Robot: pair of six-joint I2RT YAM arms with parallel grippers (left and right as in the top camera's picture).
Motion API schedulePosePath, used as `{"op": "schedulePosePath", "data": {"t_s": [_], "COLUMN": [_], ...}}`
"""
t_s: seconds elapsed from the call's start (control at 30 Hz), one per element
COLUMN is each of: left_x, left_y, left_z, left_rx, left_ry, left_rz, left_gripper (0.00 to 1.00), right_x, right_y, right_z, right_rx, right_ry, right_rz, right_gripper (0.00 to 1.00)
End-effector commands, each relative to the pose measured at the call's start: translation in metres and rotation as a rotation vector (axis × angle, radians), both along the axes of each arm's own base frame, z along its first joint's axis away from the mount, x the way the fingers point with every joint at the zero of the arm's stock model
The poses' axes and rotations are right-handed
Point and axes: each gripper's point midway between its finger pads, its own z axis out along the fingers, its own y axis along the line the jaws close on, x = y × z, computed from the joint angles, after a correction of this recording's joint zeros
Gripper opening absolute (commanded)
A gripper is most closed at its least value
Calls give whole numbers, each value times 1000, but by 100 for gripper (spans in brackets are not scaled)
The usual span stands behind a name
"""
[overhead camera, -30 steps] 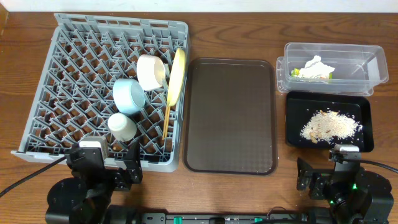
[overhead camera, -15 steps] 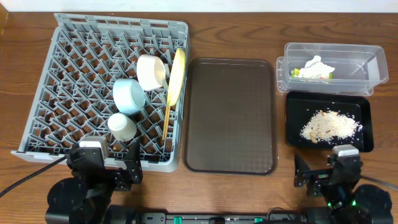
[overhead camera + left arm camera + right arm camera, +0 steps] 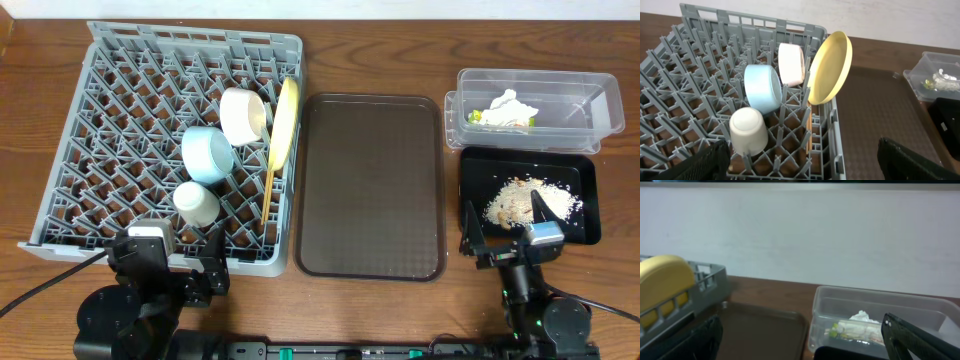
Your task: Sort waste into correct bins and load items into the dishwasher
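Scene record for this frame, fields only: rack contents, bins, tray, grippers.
dish rack: holds yellow-green plate on edge, light blue bowl, white bowl with pinkish outside, small white cup, wooden chopsticks
clear tub: crumpled paper wrapper inside
black tray: heap of beige crumbs
brown serving tray: between rack and bins
left gripper: open, holds nothing, at rack's near edge
right gripper: open, holds nothing, at black tray's near edge
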Motion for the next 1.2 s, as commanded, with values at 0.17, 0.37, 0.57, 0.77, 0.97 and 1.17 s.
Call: {"op": "schedulePosePath", "data": {"t_s": [0.17, 0.37, 0.57, 0.77, 0.97, 1.17], "left_x": [1, 1, 1, 1, 1, 1], "left_y": [1, 1, 1, 1, 1, 1], "left_z": [0, 0, 0, 0, 0, 0], "left_rx": [18, 18, 18, 18, 18, 18], "left_ry": [-6, -6, -6, -6, -6, -6], "left_rz": [-4, -4, -4, -4, -4, -4], "left_gripper": [94, 94, 94, 94, 94, 94], "right_x": [11, 11, 11, 11, 11, 11], "right_y": [-7, -6, -6, -6, -6, -6], "right_z": [-60, -71, -71, -71, -71, -71], "right_rx": [-13, -16, -16, -16, -16, -16], "right_ry": [109, 154, 156, 157, 157, 157], "right_rz": [-47, -43, -43, -43, -43, -43], "right_gripper": [99, 99, 99, 99, 99, 99]}}
